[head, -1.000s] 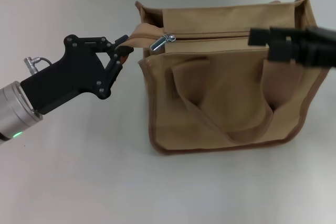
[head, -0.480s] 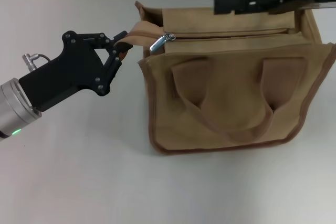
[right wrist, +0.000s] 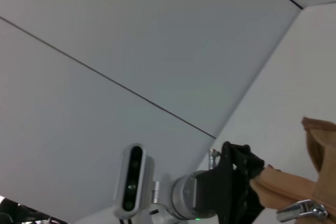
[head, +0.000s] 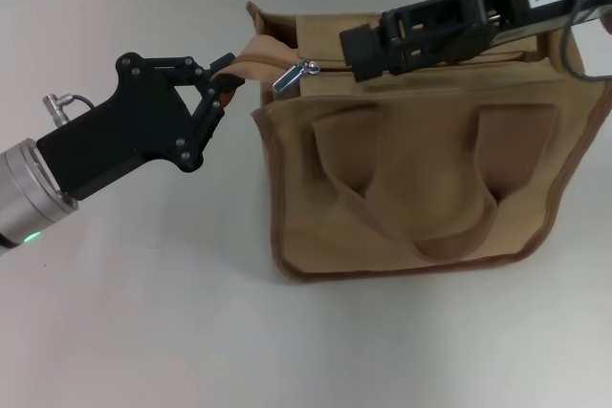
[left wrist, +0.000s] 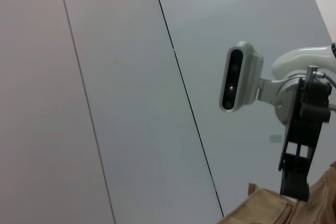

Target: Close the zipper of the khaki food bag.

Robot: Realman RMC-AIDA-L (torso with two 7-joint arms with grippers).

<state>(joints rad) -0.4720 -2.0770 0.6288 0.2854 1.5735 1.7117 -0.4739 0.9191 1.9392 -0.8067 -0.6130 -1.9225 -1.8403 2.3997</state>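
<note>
Zipper (head: 402,66) runs left-right along khaki food bag (head: 411,169); left tool (head: 226,86) pinches tape end; right tool (head: 356,50) grip unclear.

The khaki food bag (head: 421,169) is seen lying on its broad side, a boxy tan canvas tote edged in darker brown piping, with one looped fabric handle spread flat across its upper face. The zipper (head: 382,66) is run along the bag's far top edge; its silver slider (head: 295,75) is positioned near the bag's left end, the pull tab angled outward.
</note>
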